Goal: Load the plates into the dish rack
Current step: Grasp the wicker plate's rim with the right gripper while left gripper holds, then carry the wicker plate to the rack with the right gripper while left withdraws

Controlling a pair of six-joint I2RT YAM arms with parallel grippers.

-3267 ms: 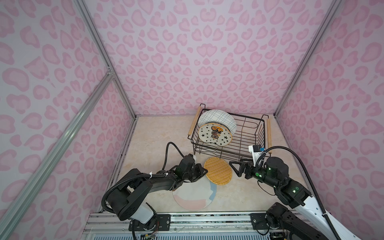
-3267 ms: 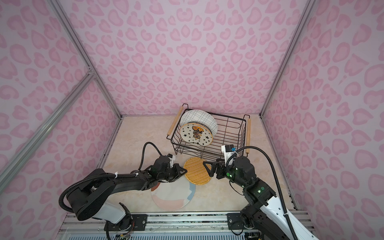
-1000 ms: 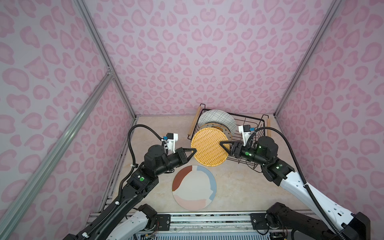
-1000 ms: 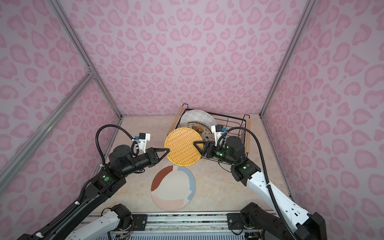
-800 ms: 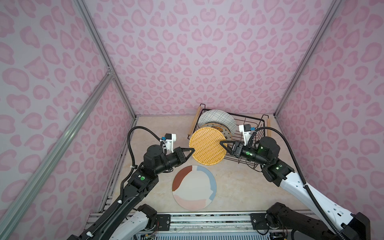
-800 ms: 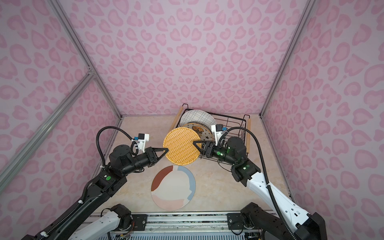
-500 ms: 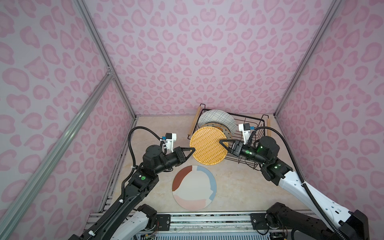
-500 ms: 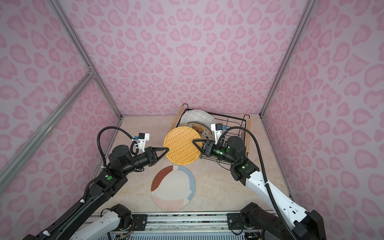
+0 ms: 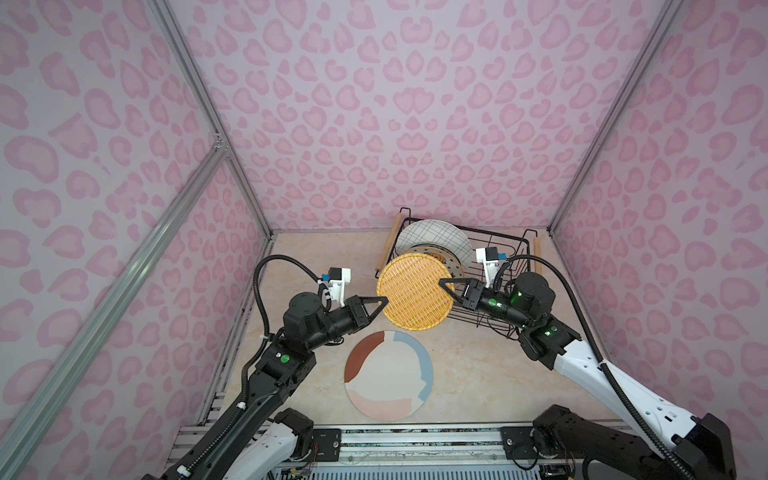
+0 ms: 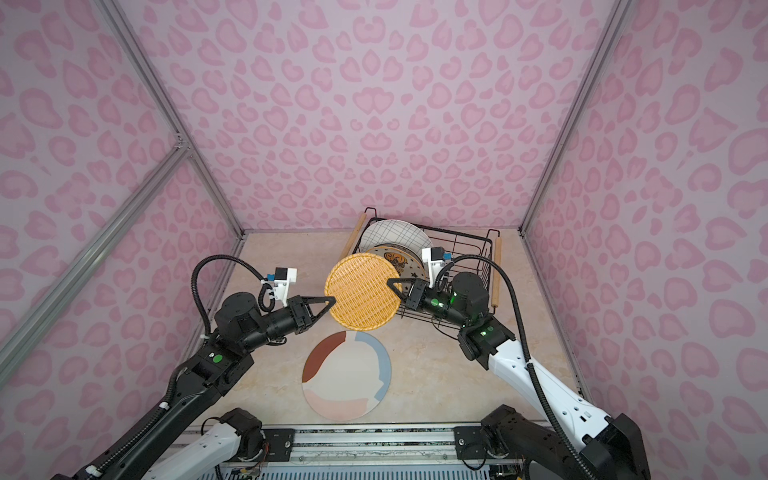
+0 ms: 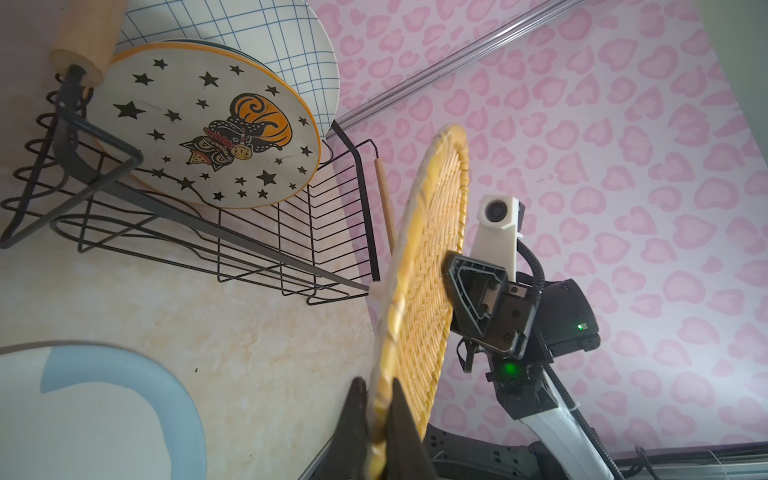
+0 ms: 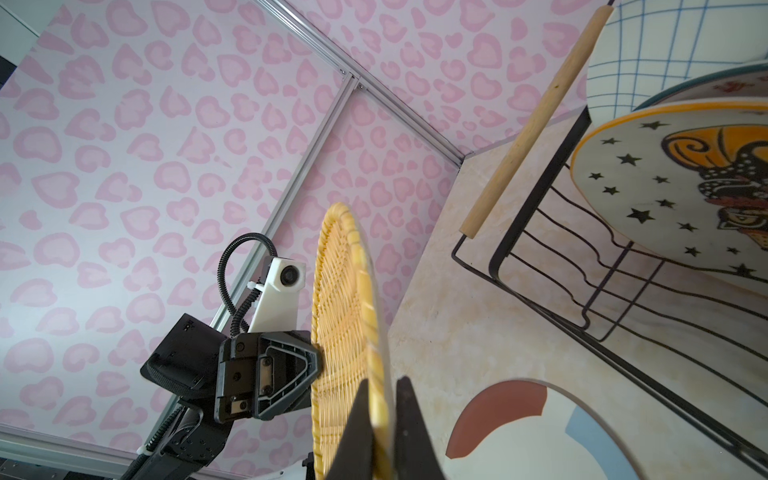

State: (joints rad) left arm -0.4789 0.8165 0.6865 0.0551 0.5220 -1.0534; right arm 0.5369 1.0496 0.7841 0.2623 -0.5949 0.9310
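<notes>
Here the yellow woven plate point(image 9: 414, 293) hangs tilted, pinched by left hand point(image 9: 384, 300) and right hand point(image 9: 442, 284), half-hiding the starred plate point(image 10: 409, 262).

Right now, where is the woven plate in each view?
Top view: woven plate, centre, in front of the rack.
Top view: woven plate, centre too.
Left wrist: woven plate, edge-on, near the middle.
Right wrist: woven plate, edge-on, near the middle.
Shared landmark: star plate.

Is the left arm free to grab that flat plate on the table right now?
Probably not yet: its jaws are clamped on the woven plate's edge, though nothing covers the flat plate below.
</notes>
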